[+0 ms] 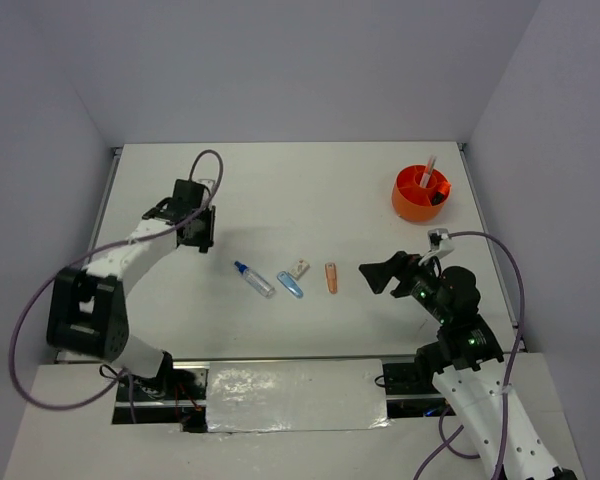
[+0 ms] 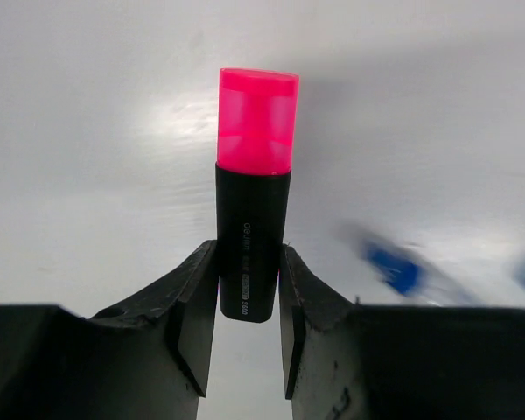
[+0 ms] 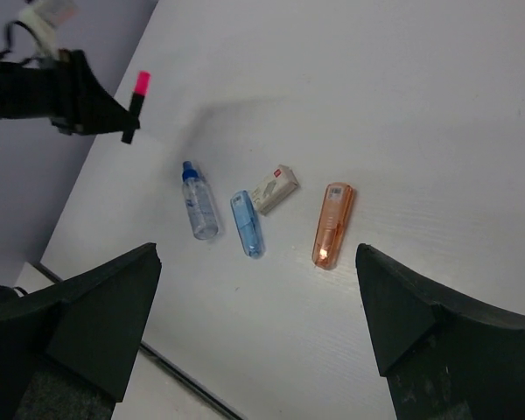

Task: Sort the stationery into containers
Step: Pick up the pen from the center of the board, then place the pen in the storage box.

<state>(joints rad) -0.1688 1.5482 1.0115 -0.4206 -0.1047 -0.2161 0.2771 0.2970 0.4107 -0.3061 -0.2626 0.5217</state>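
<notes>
Left wrist view: the highlighter [image 2: 252,236] is seen pinched between the fingers [image 2: 197,289] of the left gripper [image 2: 248,255]. The black barrel is gripped at its tail end, with one finger pressed against each side. The pink cap is tilted toward the camera and is left clear of the fingers. In the right wrist view the highlighter is seen held cap uppermost, slightly tilted, over the left side of the table [image 1: 310,180]. Its lower end is held clear of the surface.

Four items are laid in a row on the table between the two grippers, left to right: tube [image 1: 253,279], clip [image 1: 290,285], block [image 1: 299,268], peach piece [image 1: 331,277]. The block is set just beside the clip's far end; contact between them cannot be told.

The right gripper [image 1: 370,277] is found with fingers spread wide and nothing between them, near the peach piece on its right.

The tub [image 1: 404,205] is placed near the far right corner, well apart from the row. A pale pen [image 1: 429,168] is stood leaning in it, with a dark item [image 1: 437,196] lodged beside it.
</notes>
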